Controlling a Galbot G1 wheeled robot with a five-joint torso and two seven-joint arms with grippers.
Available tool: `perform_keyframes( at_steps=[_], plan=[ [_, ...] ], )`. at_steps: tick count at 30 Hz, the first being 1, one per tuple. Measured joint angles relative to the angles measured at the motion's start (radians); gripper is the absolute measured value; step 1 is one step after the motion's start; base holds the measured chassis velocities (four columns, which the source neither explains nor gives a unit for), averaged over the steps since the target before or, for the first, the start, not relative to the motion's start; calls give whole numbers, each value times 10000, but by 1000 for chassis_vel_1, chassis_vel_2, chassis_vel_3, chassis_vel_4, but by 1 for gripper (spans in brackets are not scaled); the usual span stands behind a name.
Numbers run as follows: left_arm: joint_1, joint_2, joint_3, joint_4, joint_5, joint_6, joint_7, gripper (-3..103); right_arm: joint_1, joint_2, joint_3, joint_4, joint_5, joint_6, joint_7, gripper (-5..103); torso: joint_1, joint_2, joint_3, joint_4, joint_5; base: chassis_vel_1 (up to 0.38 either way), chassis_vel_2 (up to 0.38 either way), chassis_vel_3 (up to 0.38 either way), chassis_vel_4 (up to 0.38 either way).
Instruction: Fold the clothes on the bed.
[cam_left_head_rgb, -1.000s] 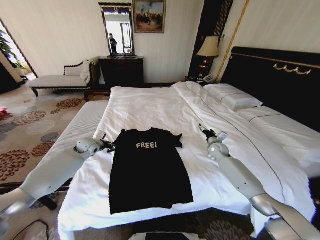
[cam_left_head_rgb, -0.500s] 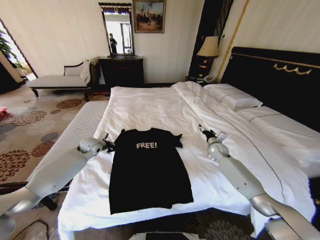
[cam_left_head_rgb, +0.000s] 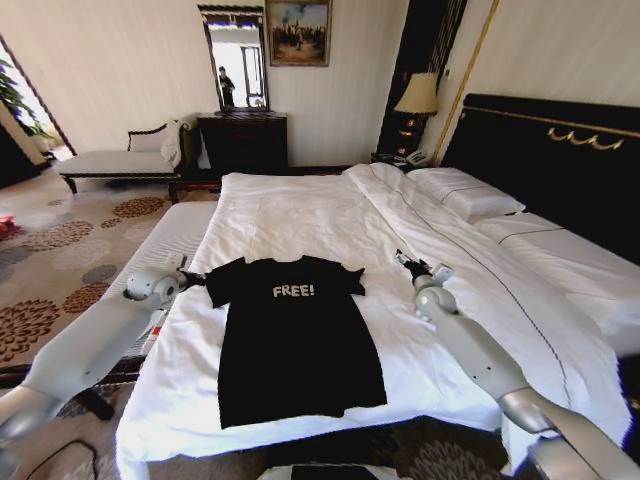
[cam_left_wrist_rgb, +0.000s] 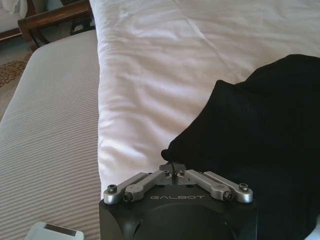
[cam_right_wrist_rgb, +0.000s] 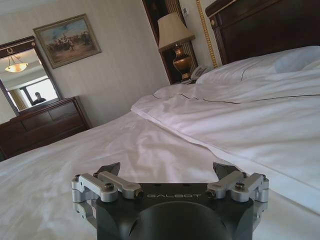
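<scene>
Right now my left pincer (cam_left_wrist_rgb: 174, 169) pinches the black T-shirt (cam_left_head_rgb: 295, 335) sleeve thinly, so it may slip; right pincer (cam_right_wrist_rgb: 167, 172) gapes wide.

Right hand (cam_right_wrist_rgb: 170, 172) spread above bed (cam_right_wrist_rgb: 150, 145).

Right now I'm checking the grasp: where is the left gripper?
In the head view the left gripper sits at the bed's left edge, shut on the T-shirt's left sleeve, which it holds stretched outward.
</scene>
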Motion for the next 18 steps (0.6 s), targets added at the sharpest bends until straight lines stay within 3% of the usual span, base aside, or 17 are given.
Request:
perform_keyframes(
  at_steps=[18],
  plan=[
    [177,-110,-520,551,339,24,8,0,-122,-161,125,145,5,12,34,100,0,0,0,0,2,0,0,0,0]
  ],
)
